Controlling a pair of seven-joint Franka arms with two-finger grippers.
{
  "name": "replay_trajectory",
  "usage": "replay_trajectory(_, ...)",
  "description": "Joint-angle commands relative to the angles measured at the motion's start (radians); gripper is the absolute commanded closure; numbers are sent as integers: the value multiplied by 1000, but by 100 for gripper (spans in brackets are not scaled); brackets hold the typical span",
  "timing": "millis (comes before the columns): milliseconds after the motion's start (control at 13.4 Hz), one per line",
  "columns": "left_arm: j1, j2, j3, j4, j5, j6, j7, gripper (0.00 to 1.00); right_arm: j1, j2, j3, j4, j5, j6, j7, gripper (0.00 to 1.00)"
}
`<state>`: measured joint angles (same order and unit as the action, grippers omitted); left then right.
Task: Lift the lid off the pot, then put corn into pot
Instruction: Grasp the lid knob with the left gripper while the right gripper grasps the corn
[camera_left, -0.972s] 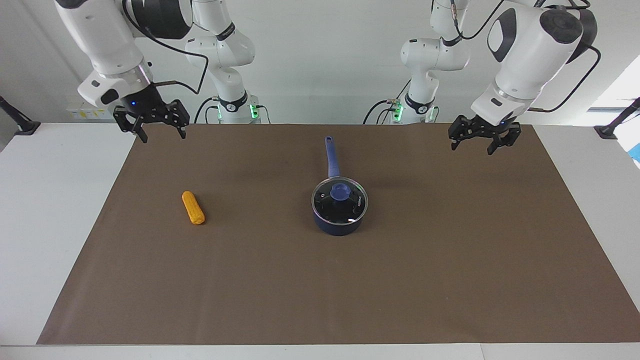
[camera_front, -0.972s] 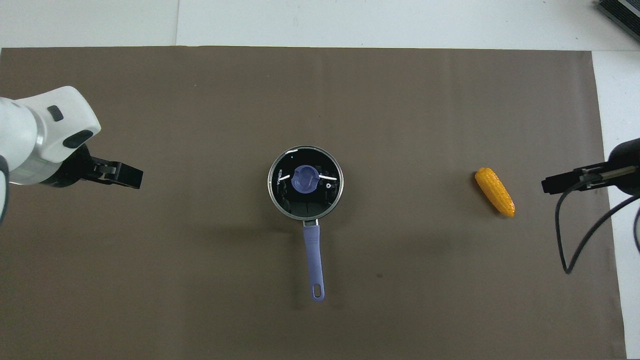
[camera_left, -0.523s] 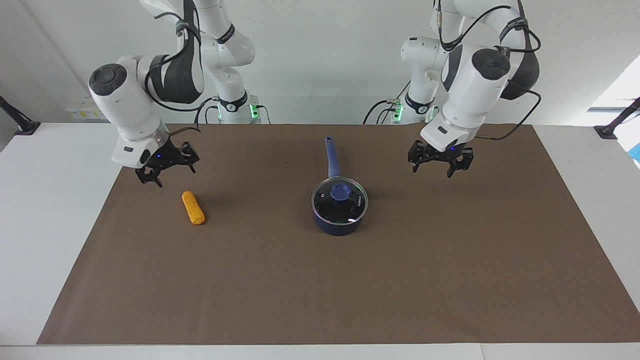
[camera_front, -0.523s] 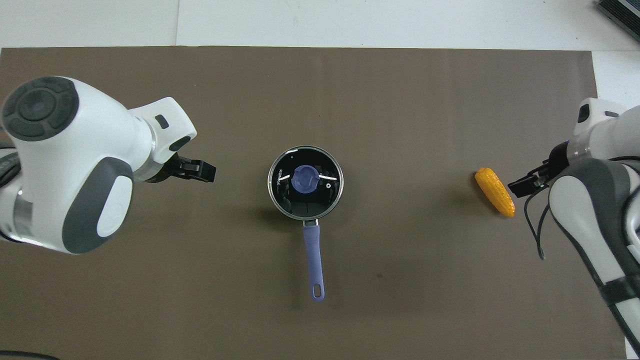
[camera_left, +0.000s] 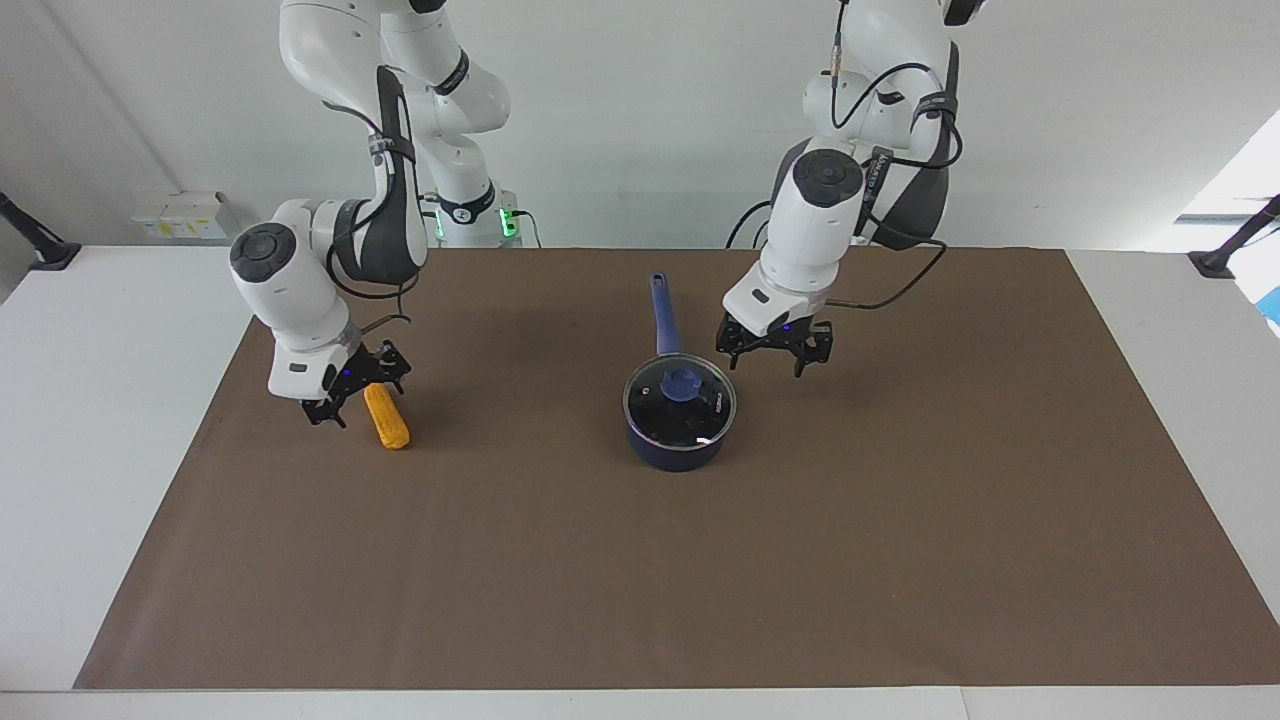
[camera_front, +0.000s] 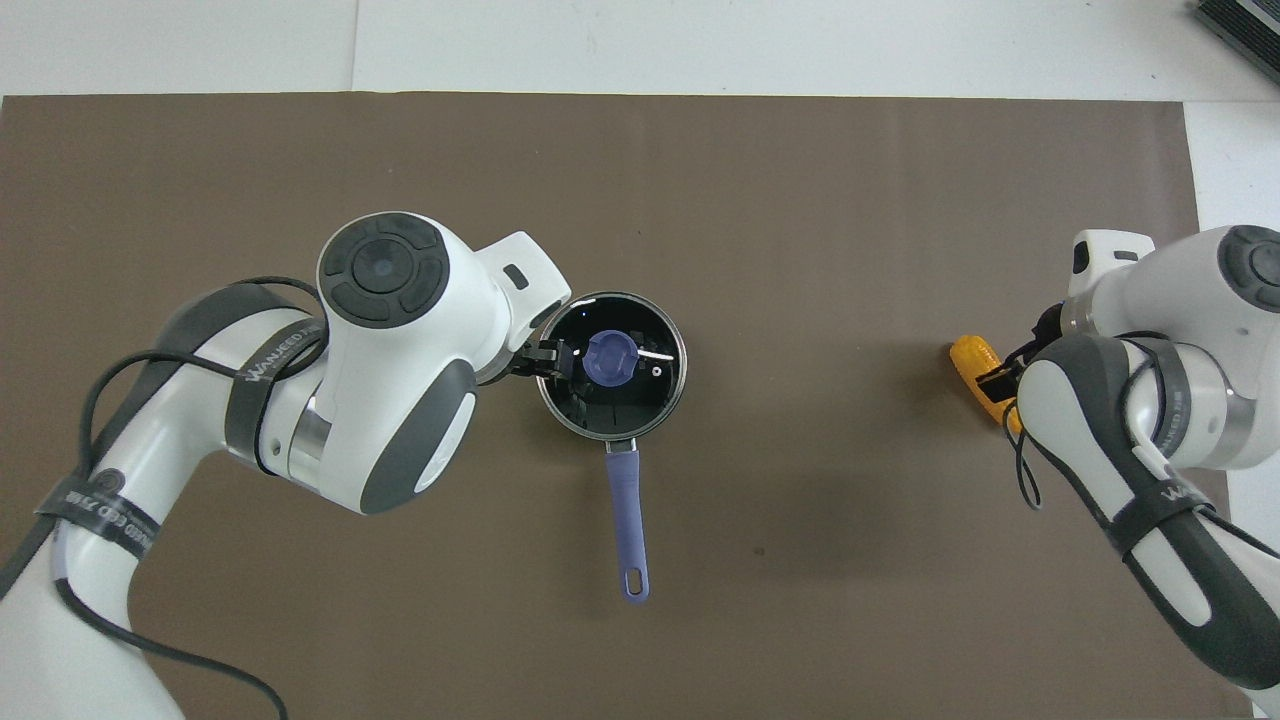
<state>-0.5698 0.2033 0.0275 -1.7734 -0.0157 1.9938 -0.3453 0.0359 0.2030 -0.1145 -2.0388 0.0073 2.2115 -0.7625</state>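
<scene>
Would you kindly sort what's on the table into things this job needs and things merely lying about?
Needed: lid on the pot; corn; left gripper beside the pot; right gripper at the corn.
Lying about: nothing loose; only the brown mat.

Lid (camera_left: 680, 402) on pot (camera_left: 676, 447); mat (camera_left: 640, 560) open

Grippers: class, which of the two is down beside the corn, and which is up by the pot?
The right gripper is beside the corn. The left gripper hangs by the lid of the pot.

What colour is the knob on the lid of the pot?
Blue. The knob sits at the centre of the clear lid; the overhead view shows it best.
</scene>
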Motion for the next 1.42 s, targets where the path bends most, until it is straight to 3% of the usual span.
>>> replay_trajectory(0,-71,56,19,93,43,-27,-121,0,-20,33,6,-37,7,75,-81,0)
replay_trajectory(299,-99,116,16,199,29,-79,-156,0,-34,53,6,-58,8,117,-112,0)
replay_trajectory(523,-110,184,8,268,19,-81,-162,0,-34,56,7,-75,17,119,-110,19)
replay_trajectory(598,-101,209,6,297,16,-84,-162,0,-30,56,7,-75,22,119,-103,29)
replay_trajectory(673,-101,229,6,322,14,-84,-162,0,-30,56,7,-73,22,119,-103,50)
replay_trajectory(748,-102,246,6,337,13,-84,-162,0,-28,56,7,-73,22,117,-101,84)
replay_trajectory(822,-102,249,6,338,10,-82,-162,0,-25,56,7,-73,39,113,-86,100)
replay_trajectory(1346,-96,274,6,324,-12,-58,-155,0,-27,61,6,-64,71,108,-43,100)
